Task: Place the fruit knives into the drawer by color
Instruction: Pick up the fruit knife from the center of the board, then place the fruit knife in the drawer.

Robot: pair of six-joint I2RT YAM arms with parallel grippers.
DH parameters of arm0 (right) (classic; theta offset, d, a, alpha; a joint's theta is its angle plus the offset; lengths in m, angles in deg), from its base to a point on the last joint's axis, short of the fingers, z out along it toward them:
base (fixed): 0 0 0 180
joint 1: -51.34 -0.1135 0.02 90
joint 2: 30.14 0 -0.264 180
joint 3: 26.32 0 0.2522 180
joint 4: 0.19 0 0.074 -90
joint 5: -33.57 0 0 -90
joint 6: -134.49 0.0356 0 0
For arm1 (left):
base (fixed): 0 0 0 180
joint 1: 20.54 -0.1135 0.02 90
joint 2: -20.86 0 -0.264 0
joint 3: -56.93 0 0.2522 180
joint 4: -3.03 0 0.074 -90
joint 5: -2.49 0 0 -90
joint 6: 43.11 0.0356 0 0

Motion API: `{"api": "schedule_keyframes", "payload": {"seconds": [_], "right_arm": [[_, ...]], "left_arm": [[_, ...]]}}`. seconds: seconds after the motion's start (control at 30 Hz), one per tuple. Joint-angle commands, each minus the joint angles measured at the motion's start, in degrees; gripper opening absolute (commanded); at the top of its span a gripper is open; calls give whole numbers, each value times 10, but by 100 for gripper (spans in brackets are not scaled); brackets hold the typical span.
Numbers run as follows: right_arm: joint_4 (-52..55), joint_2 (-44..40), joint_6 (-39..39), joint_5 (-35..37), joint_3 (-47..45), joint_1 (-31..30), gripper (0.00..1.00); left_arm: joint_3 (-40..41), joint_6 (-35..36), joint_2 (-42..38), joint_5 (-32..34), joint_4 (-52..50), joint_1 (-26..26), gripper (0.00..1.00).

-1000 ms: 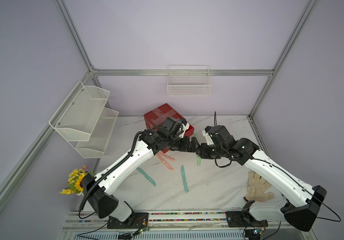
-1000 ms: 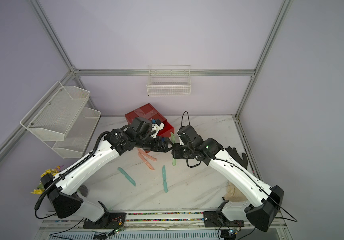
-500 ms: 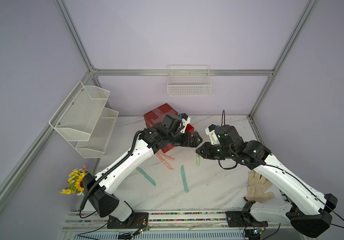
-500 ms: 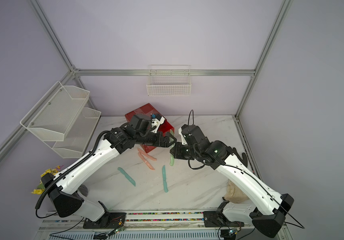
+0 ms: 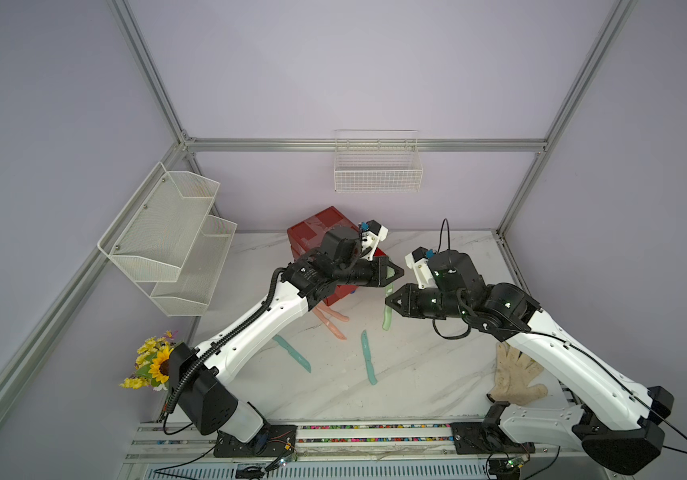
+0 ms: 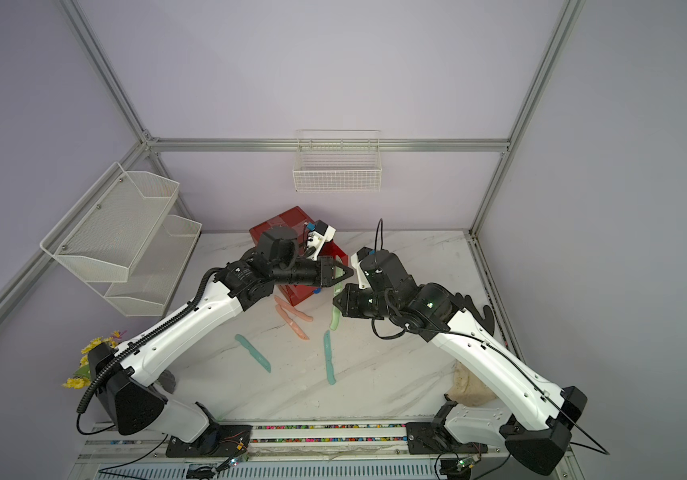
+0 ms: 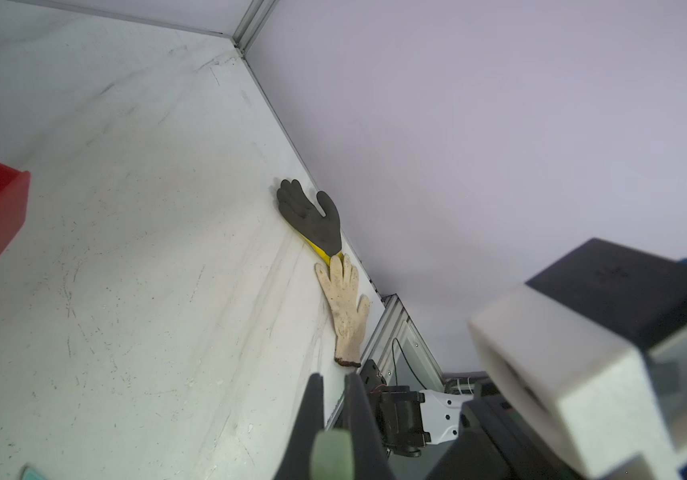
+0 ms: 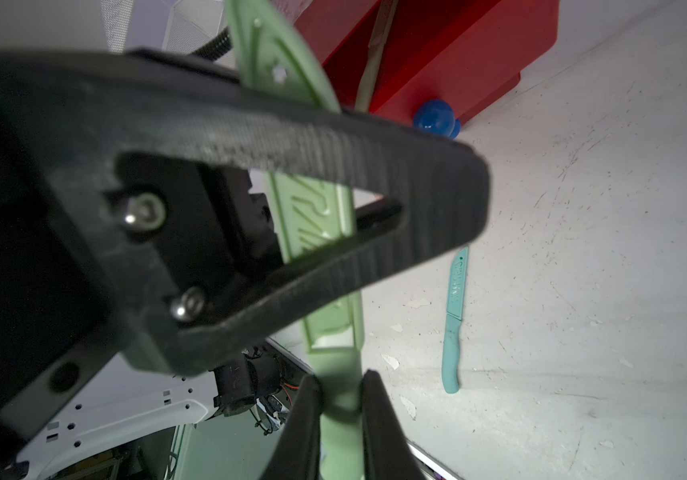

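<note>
Top views both show the left gripper (image 5: 400, 273), wide open half a second ago, now clamped on the blade of the green knife (image 5: 386, 320); the right gripper (image 5: 389, 300) pinches its handle. Both meet nearly tip to tip above the marble table (image 5: 437, 365), beside the red drawer (image 5: 312, 230). Below lie pink knives (image 5: 335, 328) and teal knives (image 5: 368, 357); lilac walls (image 5: 375, 83) surround.

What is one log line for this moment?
left gripper: shut on green knife; right gripper: shut on same knife; knife: off table
</note>
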Motion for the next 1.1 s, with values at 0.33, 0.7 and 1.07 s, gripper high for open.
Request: {"api": "schedule_keyframes", "payload": {"seconds": [0.33,0.7,1.07], "right_arm": [[-90,-93,78,95,-56,-2,97],[-63,-180,145,104,-161,-2,97],[-52,-158,129,89,-149,-1,97]], "left_arm": [[-121,112,40,-46,-78,-79,0],[-320,365,151,185,-208,-82,0],[-273,427,180,274,-132,-83,0]]}}
